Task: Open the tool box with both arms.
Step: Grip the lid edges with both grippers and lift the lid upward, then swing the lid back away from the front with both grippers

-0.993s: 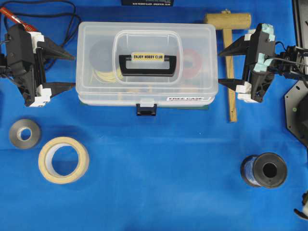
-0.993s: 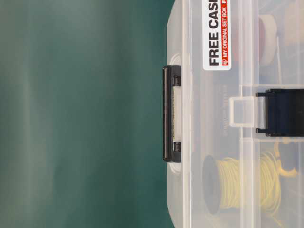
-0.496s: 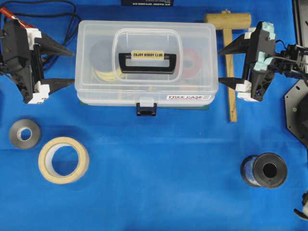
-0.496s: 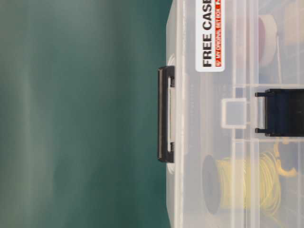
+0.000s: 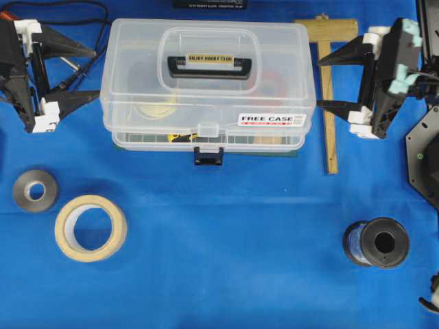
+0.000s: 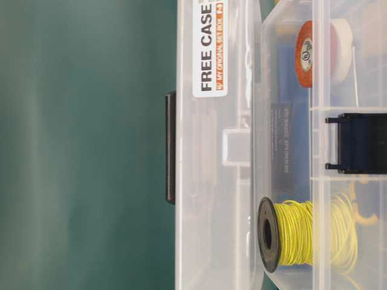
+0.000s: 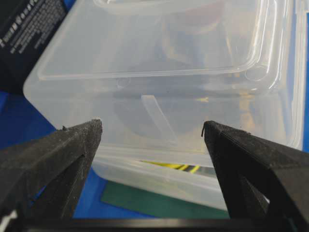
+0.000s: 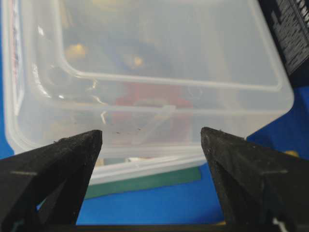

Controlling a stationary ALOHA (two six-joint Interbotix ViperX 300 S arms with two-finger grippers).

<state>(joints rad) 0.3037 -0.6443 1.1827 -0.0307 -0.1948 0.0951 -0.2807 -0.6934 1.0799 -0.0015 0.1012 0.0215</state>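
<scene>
I'm working over a blue cloth with the clear tool box at the back centre, a wooden mallet to its right, two tape rolls at front left and a dark spool at front right.

From overhead, the lid has come up since a second ago: its front edge now stands clear of the base, a gap shows along the front, and the black latch hangs free on the base below. My left gripper and right gripper sit at the two ends of the lid, both spread wide, fingertips at or just beside the lid's corners; I can't tell if they touch.

At table level, the lid with its sticker is plainly parted from the base, and a yellow wire reel and an orange roll show unobstructed in the gap, where earlier the seam was closed.

Left wrist: the wide jaws frame the lid's end wall, nothing between them. Right wrist: the same at the other end.

I judge the opening well underway; the lid is raised but not yet swung back.
</scene>
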